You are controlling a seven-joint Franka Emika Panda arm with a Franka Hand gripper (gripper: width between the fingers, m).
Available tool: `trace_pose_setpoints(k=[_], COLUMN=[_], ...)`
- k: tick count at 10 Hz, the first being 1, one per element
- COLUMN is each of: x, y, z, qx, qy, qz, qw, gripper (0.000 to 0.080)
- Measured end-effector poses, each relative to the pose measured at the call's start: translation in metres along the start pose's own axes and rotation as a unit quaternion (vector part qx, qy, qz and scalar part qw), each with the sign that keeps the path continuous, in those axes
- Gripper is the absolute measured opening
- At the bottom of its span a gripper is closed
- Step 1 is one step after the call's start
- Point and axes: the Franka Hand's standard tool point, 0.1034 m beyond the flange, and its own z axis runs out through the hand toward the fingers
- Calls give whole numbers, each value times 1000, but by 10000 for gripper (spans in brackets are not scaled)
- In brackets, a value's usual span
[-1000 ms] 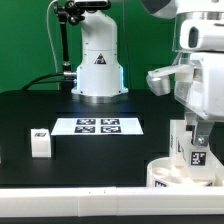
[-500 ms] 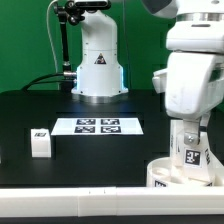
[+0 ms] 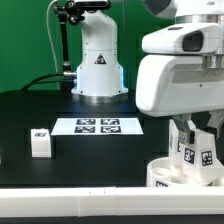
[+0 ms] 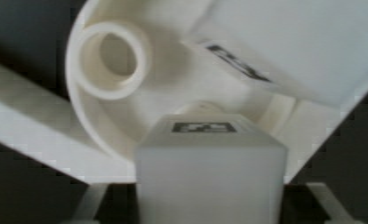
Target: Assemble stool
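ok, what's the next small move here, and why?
Probably rotate the tool to screw the leg into the seat: the tool grips the leg upright on the seat, apparently at its socket. Whether it's fully home I can't tell.

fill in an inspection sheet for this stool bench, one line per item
surface: black table, marker board lying flat at its centre
job's things: seat at the near edge; held leg at the seat; loose leg on its side toward the exterior view's left
clutter: nothing seen
grippers: gripper shut on the held leg
cables: black cable behind the table
surroundings: green wall, white robot base
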Motion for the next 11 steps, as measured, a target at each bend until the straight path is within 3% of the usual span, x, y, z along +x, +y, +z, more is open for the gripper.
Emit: trace_pose_setpoints(k=[6,11], x=[0,1], y=[-4,-6], z=[0,0], qx=[9,23], qy=[0,-2], qz=[200,389], qw=[980,921], gripper=[337,337])
